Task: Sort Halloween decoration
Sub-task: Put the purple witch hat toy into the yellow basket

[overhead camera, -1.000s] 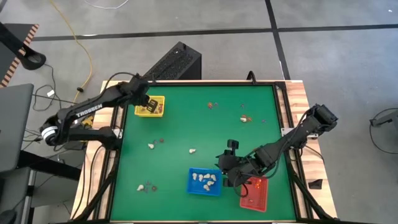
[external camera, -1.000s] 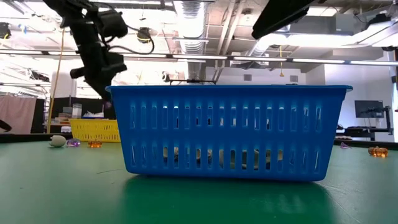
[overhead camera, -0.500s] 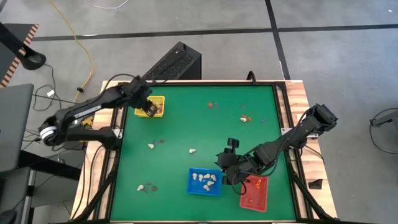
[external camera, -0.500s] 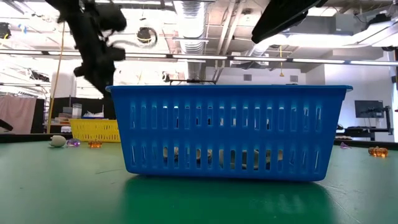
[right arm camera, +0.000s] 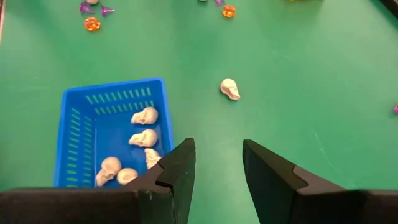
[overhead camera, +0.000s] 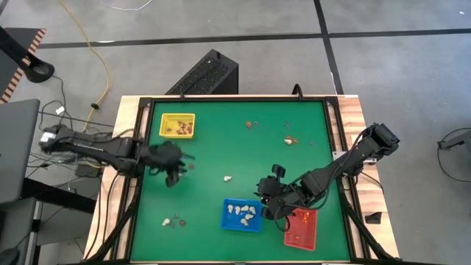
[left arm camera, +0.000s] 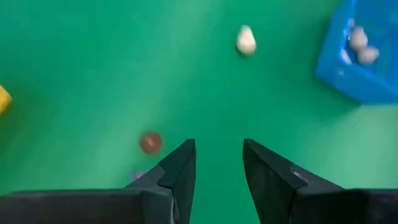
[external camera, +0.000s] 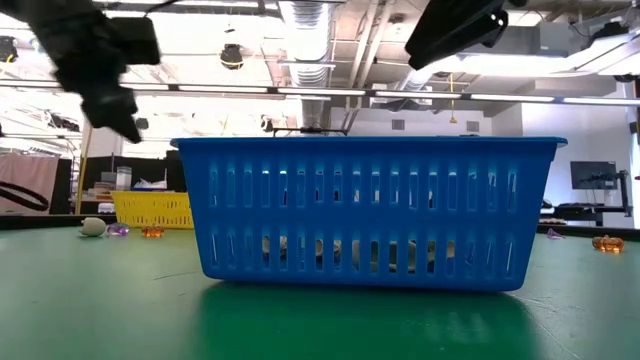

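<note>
The Halloween decoration lies scattered on the green table: a whitish skull (overhead camera: 227, 178) (left arm camera: 246, 40) (right arm camera: 229, 89), a dark brown trinket (overhead camera: 191, 166) (left arm camera: 150, 142), and orange and purple pieces (overhead camera: 252, 124) (overhead camera: 291, 140) near the far edge. Several whitish skulls (right arm camera: 144, 134) lie in the blue tray (overhead camera: 243, 215). My left gripper (overhead camera: 176, 168) (left arm camera: 219, 155) is open and empty, just left of the brown trinket. My right gripper (overhead camera: 268, 197) (right arm camera: 217, 158) is open and empty, above the table beside the blue tray's right end.
A yellow tray (overhead camera: 177, 125) holding dark pieces sits at the far left. A red tray (overhead camera: 302, 228) sits near the right front, under the right arm. More trinkets (overhead camera: 171, 221) lie near the front left. The low view is mostly filled by the blue tray (external camera: 365, 210).
My left gripper has swung from above the yellow tray toward the table's near edge and now sits over the trinkets at the left middle of the table. The right arm has stayed almost still.
</note>
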